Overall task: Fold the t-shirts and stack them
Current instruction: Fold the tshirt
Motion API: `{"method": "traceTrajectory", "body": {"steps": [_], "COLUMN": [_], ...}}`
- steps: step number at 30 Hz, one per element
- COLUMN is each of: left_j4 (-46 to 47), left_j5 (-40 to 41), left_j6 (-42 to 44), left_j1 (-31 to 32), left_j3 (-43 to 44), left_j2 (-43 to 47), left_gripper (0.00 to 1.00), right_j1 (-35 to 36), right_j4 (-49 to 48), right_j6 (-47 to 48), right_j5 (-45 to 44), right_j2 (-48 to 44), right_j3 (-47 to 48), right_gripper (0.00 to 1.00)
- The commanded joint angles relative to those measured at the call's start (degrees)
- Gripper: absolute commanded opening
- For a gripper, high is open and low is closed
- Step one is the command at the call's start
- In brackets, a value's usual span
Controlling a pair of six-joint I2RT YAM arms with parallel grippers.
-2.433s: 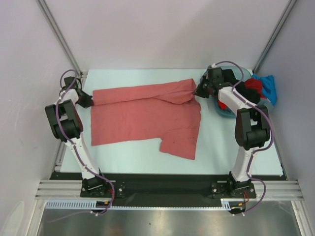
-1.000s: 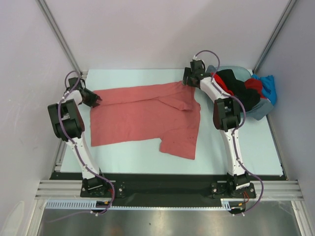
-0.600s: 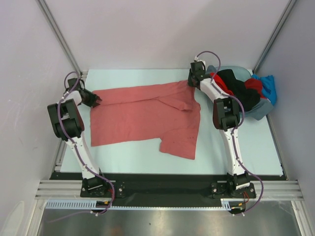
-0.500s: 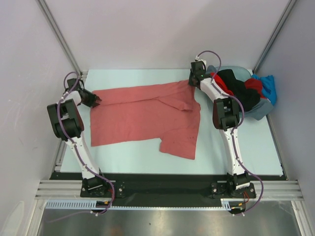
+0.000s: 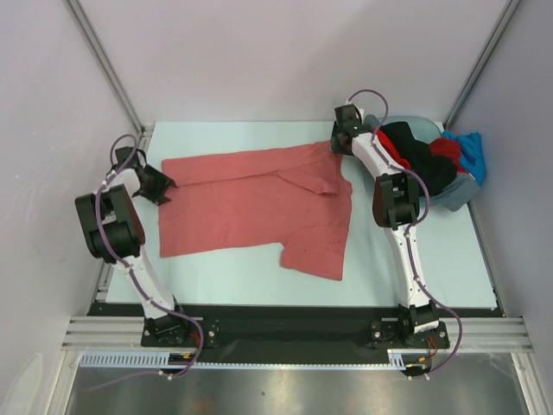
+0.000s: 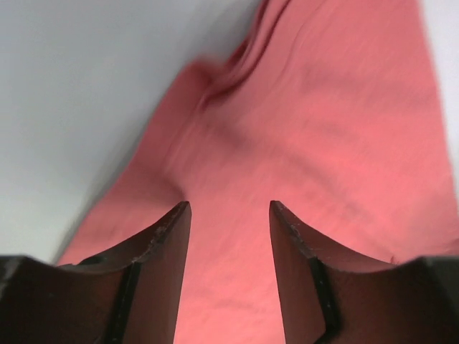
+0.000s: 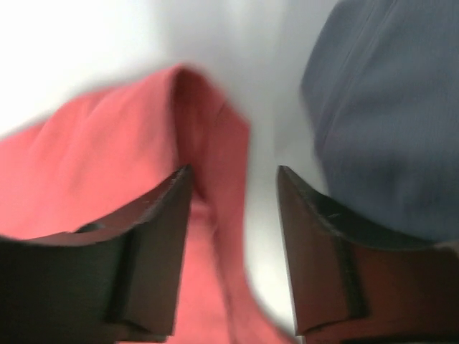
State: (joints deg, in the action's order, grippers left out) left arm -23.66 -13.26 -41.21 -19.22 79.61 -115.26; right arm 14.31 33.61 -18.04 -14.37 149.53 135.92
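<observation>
The salmon-red t-shirt [image 5: 251, 203] is lying spread across the middle of the desk [image 5: 233, 270], lengthwise from left to right, with one sleeve pointing toward the near side. Its left edge is running close to the desk's left border, and there the left gripper [image 5: 162, 185] is hovering at the corner of the cloth. In the wrist view its fingers are standing apart, with flat cloth showing in the gap and nothing clamped.

The right gripper [image 5: 338, 145] is sitting at the shirt's far right corner, just beside the grey-blue basin [image 5: 460, 194]. Its fingers are also standing apart, a raised fold of cloth lying between them without being pinched; that view is blurred.

The basin is holding a black t-shirt [image 5: 415, 154], a bright red t-shirt [image 5: 446, 149] and a blue t-shirt [image 5: 471, 151], which is spilling over its right rim.

Bare desk is showing as a broad strip along the near side, a narrower strip along the far side, and a patch on the right below the basin.
</observation>
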Motion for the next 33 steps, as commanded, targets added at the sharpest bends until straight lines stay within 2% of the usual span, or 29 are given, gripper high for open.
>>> {"method": "traceTrajectory", "body": {"steps": [1, 6, 9, 10, 12, 15, 16, 18, 20, 33], "left_j4": [-2.4, -3.4, -3.3, -3.3, -3.1, -2.8, -3.0, -3.1, -3.2, -7.7], "left_j5": [1.9, 0.1, 0.3, 0.5, 0.4, -1.2, -1.6, -1.4, -1.3, -2.0], "left_j6": [3.5, 4.9, 3.8, 3.4, 2.1, 1.4, 1.7, 2.0, 2.3, 5.2], "left_j1": [1.4, 8.6, 16.0, 18.8, 22.0, 23.6, 24.0, 24.1, 24.1, 24.1], "left_j3": [-6.3, -16.7, -22.5, -23.6, -26.1, -27.5, -27.6, -27.5, -27.8, -28.2], "left_j2": [12.5, 23.0, 28.2, 29.3, 29.6, 29.4, 29.5, 30.5, 31.4, 34.4], "left_gripper": [0.54, 0.56, 0.56, 0.56, 0.55, 0.53, 0.53, 0.53, 0.53, 0.53], "right_j1": [3.1, 6.6, 9.5, 10.6, 13.6, 15.7, 16.3, 16.5, 16.5, 16.0], "right_j4": [6.2, 13.7, 13.5, 11.7, 8.5, -0.8, -4.6, -6.4, -8.5, -15.2], "right_j6": [-2.5, -4.6, -2.6, -1.9, -0.9, 0.6, 0.1, -0.8, -0.9, -0.4], "right_j5": [0.8, 2.2, 4.5, 5.4, 8.5, 11.5, 12.2, 12.4, 10.6, -0.2], "right_j2": [-9.3, -17.1, -23.6, -25.7, -29.5, -37.8, -40.3, -41.8, -42.0, -32.9], "right_j3": [2.1, -3.1, -12.8, -19.7, -26.8, -42.5, -45.5, -52.2, -55.1, -53.2], "right_gripper": [0.58, 0.67, 0.72, 0.72, 0.71, 0.6, 0.46, 0.32, 0.27, 0.29]}}
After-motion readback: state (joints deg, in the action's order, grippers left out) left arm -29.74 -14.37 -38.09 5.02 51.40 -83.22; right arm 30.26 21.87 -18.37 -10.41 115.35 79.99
